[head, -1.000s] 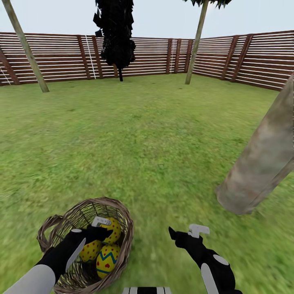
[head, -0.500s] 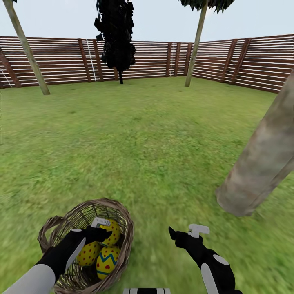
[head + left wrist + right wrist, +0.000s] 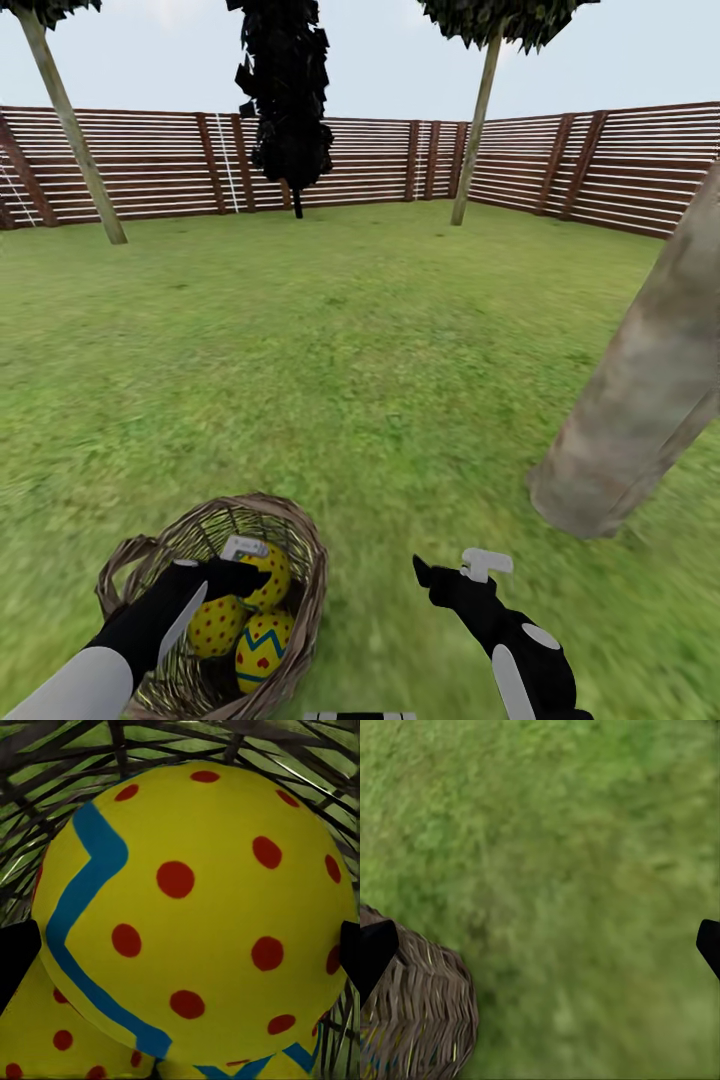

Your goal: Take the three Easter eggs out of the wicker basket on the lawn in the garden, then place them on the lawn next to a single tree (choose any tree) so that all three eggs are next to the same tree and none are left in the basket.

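- The basket (image 3: 300,570) sits on the lawn (image 3: 360,340) low at the robot's left, its woven rim ringing three eggs: a dotted egg (image 3: 265,575) on the far side, a second dotted egg (image 3: 217,627) beside it, and a zigzag egg (image 3: 262,650) nearest the robot.
- The left tool (image 3: 245,565) reaches down inside the basket; its fingertips stand spread, one at each side of the far dotted egg (image 3: 195,900). Whether they press it I cannot tell.
- The right tool (image 3: 450,572) hangs over bare grass just right of the basket, fingers apart and holding nothing; the basket's wall (image 3: 420,1012) shows by one finger.
- A thick tree trunk (image 3: 640,390) leans up at the right, with open grass between it and the basket.
- Beyond lies wide grass, then two thin trees (image 3: 75,140), a black tree (image 3: 285,100) and the fence (image 3: 380,160).
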Motion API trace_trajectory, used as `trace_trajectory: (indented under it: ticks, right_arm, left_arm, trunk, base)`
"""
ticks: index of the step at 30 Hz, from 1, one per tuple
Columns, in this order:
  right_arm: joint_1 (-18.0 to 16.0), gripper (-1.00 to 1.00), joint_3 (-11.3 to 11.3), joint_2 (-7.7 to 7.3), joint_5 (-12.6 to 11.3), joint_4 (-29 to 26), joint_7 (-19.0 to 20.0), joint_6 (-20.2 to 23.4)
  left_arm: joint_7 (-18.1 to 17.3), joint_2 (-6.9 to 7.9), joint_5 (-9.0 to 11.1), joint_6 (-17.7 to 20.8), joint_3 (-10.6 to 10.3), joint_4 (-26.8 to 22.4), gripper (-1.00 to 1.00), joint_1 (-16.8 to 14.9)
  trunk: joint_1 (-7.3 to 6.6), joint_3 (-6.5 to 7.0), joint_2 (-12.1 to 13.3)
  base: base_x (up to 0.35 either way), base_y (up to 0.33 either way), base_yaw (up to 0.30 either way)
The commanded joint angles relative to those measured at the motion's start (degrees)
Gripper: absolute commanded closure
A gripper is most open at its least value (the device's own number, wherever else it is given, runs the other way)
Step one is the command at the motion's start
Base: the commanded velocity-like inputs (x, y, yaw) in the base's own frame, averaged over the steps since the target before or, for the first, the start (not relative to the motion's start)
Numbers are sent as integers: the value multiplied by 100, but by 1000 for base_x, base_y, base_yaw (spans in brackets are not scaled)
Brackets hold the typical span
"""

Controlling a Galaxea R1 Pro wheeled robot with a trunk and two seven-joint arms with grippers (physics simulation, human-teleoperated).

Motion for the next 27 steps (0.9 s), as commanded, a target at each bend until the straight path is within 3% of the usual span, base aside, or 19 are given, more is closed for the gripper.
trace_trajectory:
  ticks: [1, 15, 27]
  right_arm:
    - [-2, -100, -3, 2, -22, -8, -3, 28]
    - [-2, -100, -3, 2, -31, -11, -1, 28]
    - [-2, -100, -12, 2, -31, -10, -1, 28]
  left_arm:
    - [15, 11, 59, 58, -29, -9, 100, -6]
    - [15, 40, 59, 385, -29, -35, 100, -9]
    - [5, 64, 59, 970, -30, -36, 100, -153]
  trunk:
    - [-3, 18, 0]
    - [-32, 262, 14]
    - [-63, 527, 30]
  base:
    - [0, 0, 0]
    - [0, 0, 0]
    - [0, 0, 0]
